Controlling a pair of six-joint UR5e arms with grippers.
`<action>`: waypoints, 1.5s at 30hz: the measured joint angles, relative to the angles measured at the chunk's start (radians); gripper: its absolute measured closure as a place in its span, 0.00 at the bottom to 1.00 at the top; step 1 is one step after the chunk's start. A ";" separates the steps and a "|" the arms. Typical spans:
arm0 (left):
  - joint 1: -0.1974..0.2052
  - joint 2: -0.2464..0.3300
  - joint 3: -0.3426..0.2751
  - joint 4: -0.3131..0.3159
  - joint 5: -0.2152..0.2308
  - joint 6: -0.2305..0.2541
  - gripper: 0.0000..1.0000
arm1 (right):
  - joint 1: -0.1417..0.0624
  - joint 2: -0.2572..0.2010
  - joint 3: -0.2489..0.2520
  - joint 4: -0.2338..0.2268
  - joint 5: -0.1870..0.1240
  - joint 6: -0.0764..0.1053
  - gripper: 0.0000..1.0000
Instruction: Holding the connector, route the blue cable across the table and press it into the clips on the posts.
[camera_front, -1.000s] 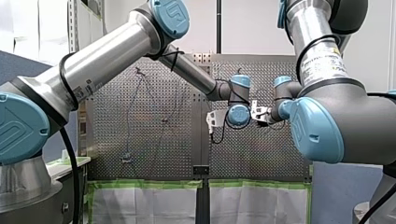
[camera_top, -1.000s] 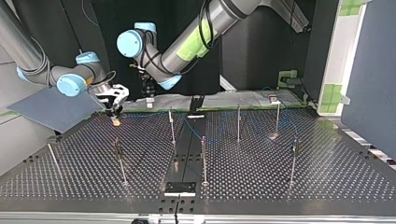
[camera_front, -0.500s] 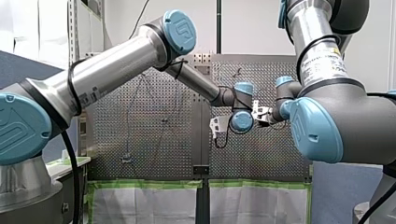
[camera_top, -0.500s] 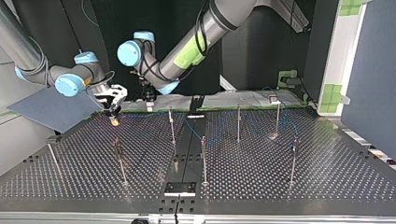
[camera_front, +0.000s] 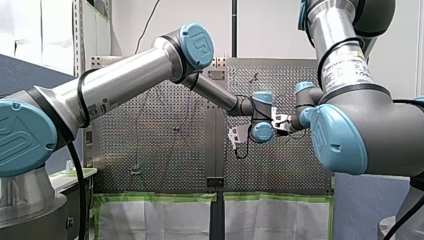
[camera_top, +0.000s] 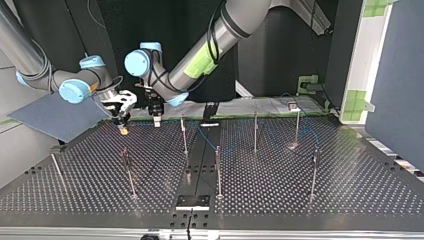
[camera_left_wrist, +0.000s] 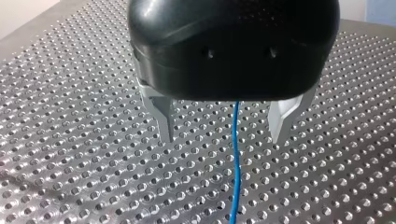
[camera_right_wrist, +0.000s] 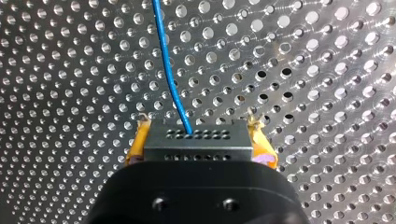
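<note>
Obs: connector (camera_right_wrist: 198, 144) is clamped in right tool (camera_right_wrist: 200, 127), anchoring blue cable (camera_right_wrist: 167, 70) end. Near connector, left tool (camera_left_wrist: 223, 134) hangs spread wide astride cable above table (camera_left_wrist: 70, 93), probably to guide it toward posts (camera_top: 184, 134).

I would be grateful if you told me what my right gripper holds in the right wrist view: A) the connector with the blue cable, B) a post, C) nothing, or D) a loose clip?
A: in the right wrist view the right gripper has its yellow pads clamped on either side of the grey connector, and the blue cable runs out of the connector's face over the perforated table.
</note>
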 joint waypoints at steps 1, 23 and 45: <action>0.003 -0.004 0.003 0.001 0.004 0.000 0.00 | 0.000 0.000 0.000 0.000 0.000 0.000 1.00; 0.048 -0.086 0.101 -0.030 -0.016 -0.001 0.00 | -0.003 0.000 -0.001 -0.001 -0.017 0.000 1.00; 0.046 -0.086 0.094 -0.045 -0.022 0.000 0.87 | -0.010 -0.001 -0.004 -0.002 -0.018 0.004 1.00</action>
